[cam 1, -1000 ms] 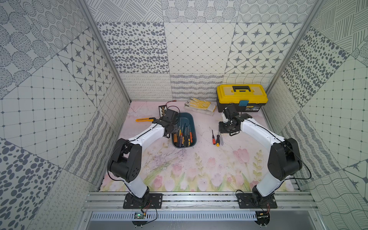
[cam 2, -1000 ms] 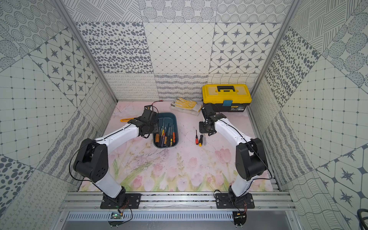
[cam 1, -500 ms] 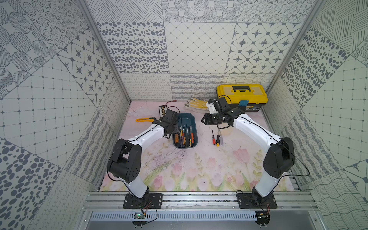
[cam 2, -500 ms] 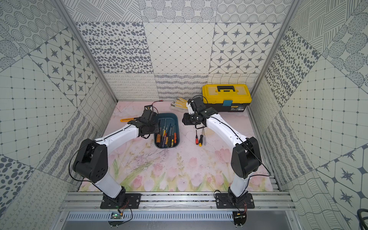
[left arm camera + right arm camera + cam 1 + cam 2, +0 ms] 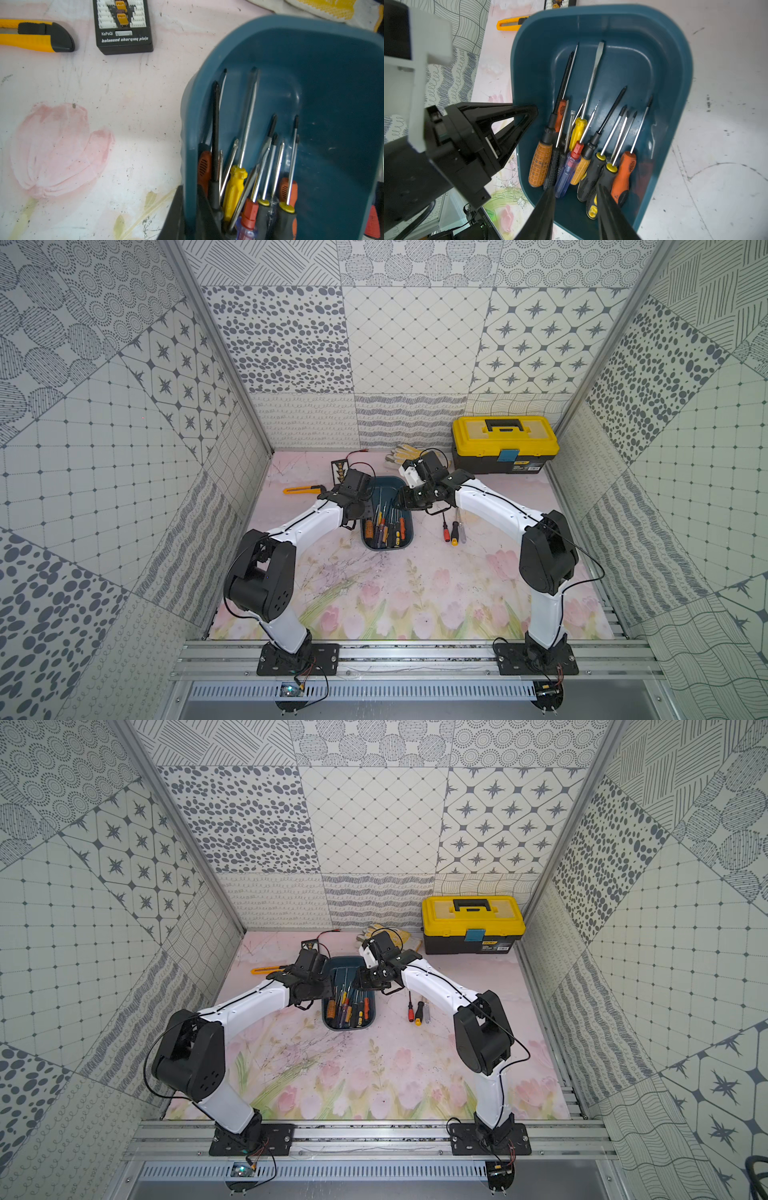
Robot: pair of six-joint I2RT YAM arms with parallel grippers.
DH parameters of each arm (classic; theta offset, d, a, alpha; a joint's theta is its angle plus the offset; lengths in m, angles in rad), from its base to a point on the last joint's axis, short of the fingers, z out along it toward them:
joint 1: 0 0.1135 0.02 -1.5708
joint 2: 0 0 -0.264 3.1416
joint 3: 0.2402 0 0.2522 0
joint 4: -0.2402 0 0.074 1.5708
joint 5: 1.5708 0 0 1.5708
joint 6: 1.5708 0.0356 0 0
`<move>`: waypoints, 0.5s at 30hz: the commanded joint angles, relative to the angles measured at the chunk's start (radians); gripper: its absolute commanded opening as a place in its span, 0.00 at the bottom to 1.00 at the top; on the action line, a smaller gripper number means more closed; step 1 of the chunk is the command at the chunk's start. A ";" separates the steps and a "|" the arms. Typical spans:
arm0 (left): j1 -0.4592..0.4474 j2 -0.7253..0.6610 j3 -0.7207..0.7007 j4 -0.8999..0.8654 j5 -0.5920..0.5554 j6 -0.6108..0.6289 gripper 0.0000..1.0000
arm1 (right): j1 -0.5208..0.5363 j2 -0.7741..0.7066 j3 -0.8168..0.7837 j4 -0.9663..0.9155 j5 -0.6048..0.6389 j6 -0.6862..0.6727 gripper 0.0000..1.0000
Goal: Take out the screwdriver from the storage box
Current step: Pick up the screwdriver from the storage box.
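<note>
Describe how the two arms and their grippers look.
Both arms, left arm and right arm, have glossy white link shells between bulky black joint housings, with a thin black cable running along each. Each stands on a black base plate bolted to an aluminium rail. The left gripper has black, hollow triangular fingers; the right gripper shows black fingers tapering to points.

Bright even light, soft shadows; storage box (image 5: 291, 22) rim blurred close-up.

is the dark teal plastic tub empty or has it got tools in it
Not empty: the shallow dark teal plastic tub holds a pile of screwdrivers, handles bunched at one end.
</note>
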 commanded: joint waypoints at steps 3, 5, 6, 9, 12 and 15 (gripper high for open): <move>-0.004 -0.017 -0.007 0.106 0.020 0.004 0.00 | 0.022 0.064 0.026 0.062 -0.018 0.047 0.38; -0.004 -0.017 -0.005 0.104 0.022 0.006 0.00 | 0.030 0.088 0.025 0.083 -0.030 0.058 0.38; -0.004 -0.018 -0.005 0.105 0.022 0.007 0.00 | 0.034 0.098 0.028 0.090 -0.033 0.061 0.38; -0.003 -0.020 -0.004 0.106 0.020 0.010 0.00 | 0.043 0.132 0.042 0.097 -0.030 0.067 0.38; -0.004 -0.020 -0.002 0.103 0.019 0.013 0.00 | 0.046 0.161 0.063 0.102 -0.030 0.073 0.38; -0.004 -0.022 -0.005 0.103 0.016 0.013 0.00 | 0.047 0.183 0.088 0.102 -0.021 0.078 0.38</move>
